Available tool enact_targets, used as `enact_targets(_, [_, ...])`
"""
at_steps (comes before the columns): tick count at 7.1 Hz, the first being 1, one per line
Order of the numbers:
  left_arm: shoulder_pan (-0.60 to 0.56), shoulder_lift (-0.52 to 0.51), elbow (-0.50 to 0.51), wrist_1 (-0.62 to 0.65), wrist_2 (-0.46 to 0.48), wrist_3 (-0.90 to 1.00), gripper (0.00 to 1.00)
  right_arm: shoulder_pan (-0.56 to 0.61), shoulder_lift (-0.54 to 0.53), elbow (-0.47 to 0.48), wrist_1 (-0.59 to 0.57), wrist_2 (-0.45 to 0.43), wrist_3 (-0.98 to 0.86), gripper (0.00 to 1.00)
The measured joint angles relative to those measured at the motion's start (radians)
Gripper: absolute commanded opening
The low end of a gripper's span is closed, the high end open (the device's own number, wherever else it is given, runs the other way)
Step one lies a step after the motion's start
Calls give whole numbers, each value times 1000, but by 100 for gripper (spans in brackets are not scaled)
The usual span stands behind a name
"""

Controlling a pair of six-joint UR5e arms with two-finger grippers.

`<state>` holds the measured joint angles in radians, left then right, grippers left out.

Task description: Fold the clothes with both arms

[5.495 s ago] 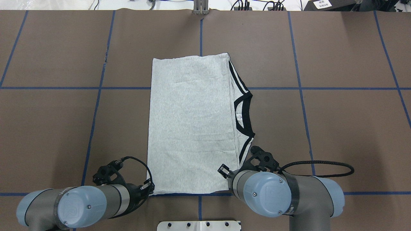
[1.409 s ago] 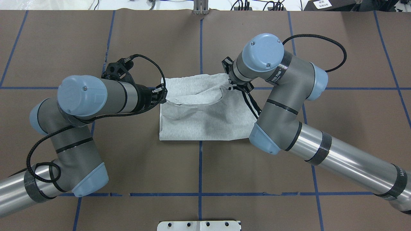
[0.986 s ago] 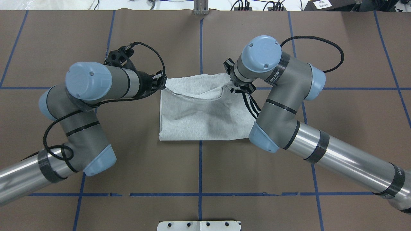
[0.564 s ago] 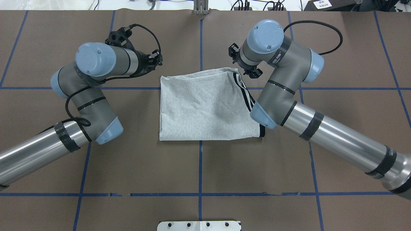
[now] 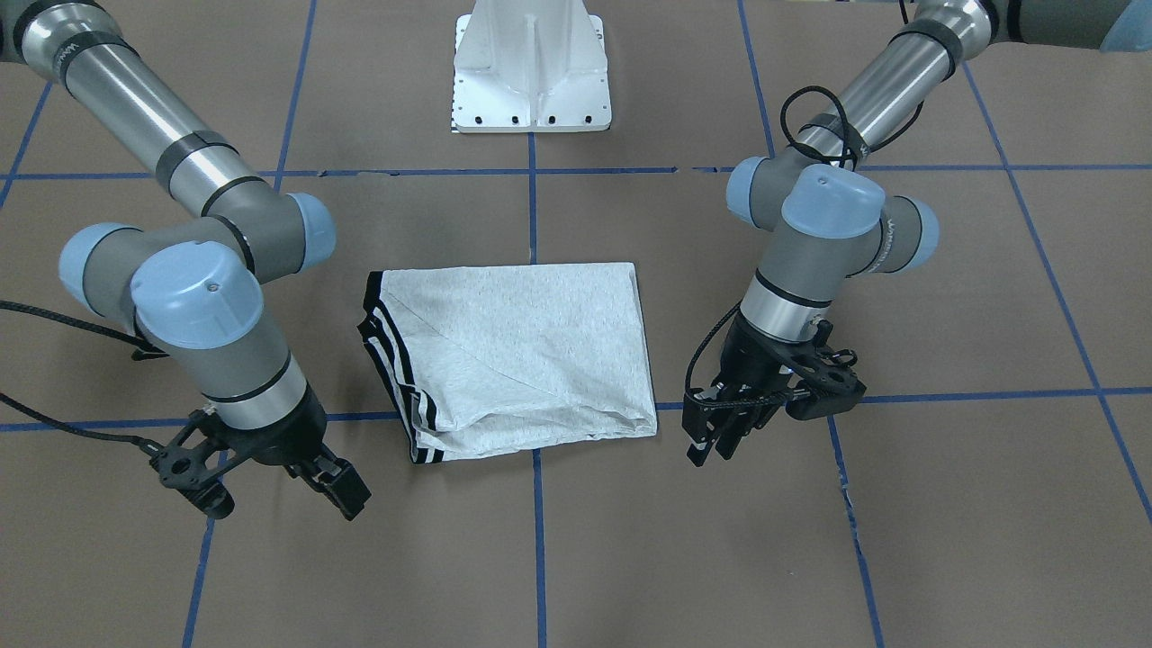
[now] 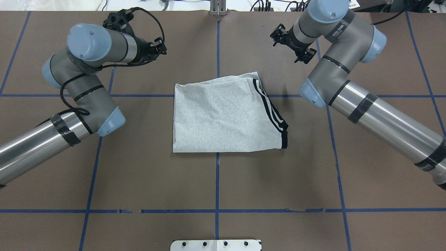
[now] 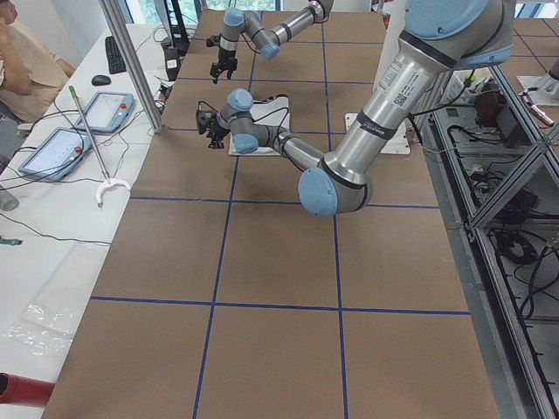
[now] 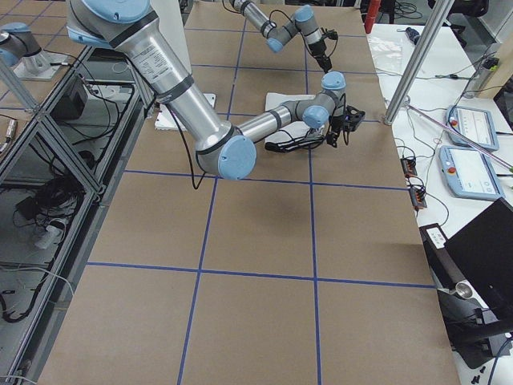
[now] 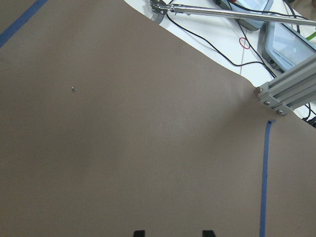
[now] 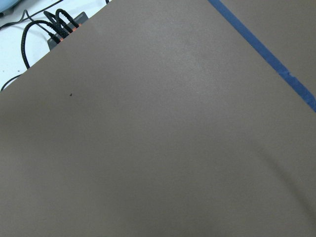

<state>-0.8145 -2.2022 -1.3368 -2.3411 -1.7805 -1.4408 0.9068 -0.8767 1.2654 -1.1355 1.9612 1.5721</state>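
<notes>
The light grey T-shirt (image 6: 223,116) (image 5: 522,355) lies folded into a rough square at the table's middle. Its black shoulder stripes (image 6: 270,108) run along its right edge; the collar partly shows at the near right corner and the print is hidden. My left gripper (image 6: 158,48) (image 5: 711,443) hangs open beyond the shirt's far left corner and holds nothing. In the left wrist view its fingertips (image 9: 139,232) stand apart over bare brown table. My right gripper (image 6: 279,35) (image 5: 337,484) hangs open beyond the far right corner, off the cloth. The right wrist view shows mostly the table cover.
Brown cover with blue tape lines (image 6: 217,181) spans the table. The white pedestal base (image 5: 531,72) sits at the robot's side. An aluminium post (image 6: 217,7) and cables (image 6: 264,5) line the far edge. A side bench holds tablets (image 7: 109,109), with a seated person (image 7: 26,61) beside it.
Both grippers carried the shirt's near hem over to its far edge, let go of it, then rose and drew outward and farther away. The shirt now lies folded in half.
</notes>
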Motion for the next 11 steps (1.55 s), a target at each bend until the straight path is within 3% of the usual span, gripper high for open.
enact_targets(5, [-124,200,-211,15,-251,279,50,83,-235,305,-27,150,-186,100])
enact_targets(8, [-360,340,-254,38,-427,653,54,251,-428,350,-31,249,-592,100])
enact_targets(10, [-549,417,-303,191,-485,957,58,445,-538,345,-112,336,-967,100])
enact_targets(11, [-626,430,-323,324,-490,1135,63,529,-563,348,-215,351,-1166,100])
